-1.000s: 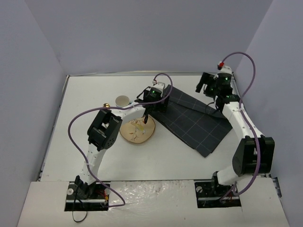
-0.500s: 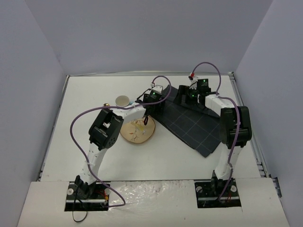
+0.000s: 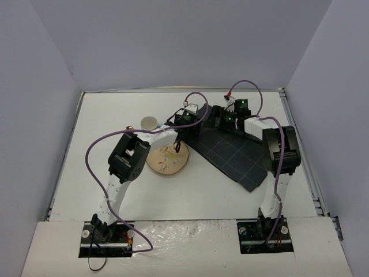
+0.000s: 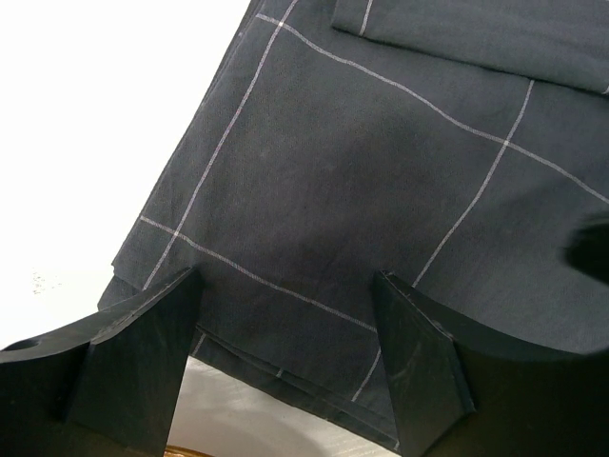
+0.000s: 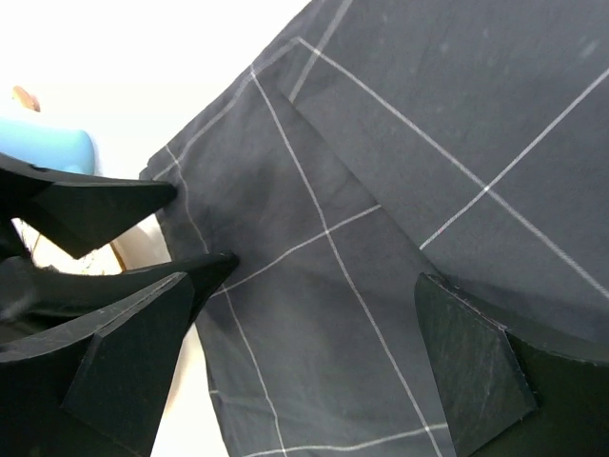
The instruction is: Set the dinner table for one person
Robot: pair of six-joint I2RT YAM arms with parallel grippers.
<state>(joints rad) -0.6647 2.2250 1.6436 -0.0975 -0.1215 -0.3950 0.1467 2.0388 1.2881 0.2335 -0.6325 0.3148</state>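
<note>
White table (image 3: 196, 193) fills the walled bay, carrying everything | wooden plate (image 3: 167, 160) near centre, far rim hidden under left arm (image 3: 157, 138) | checked cloth (image 3: 239, 156) just right of it, far corner covered | left tool (image 4: 285, 286) part-open, right tool (image 5: 304, 281) spread wide, both empty over cloth, contact unclear | cup (image 3: 150, 122) beyond, contents indistinct

One each: dinner table (image 3: 104, 167), cloth (image 3: 239, 156), plate (image 3: 154, 164), cup (image 3: 150, 122).

The left gripper (image 3: 185, 133) and right gripper (image 3: 217, 118), jaws apart, crowd the far left corner of the checked cloth (image 3: 233, 151). A wooden plate (image 3: 167, 161) and a cup (image 3: 150, 122) stand left of the cloth. In front of the cloth, the dinner table (image 3: 196, 190) lies bare.
</note>
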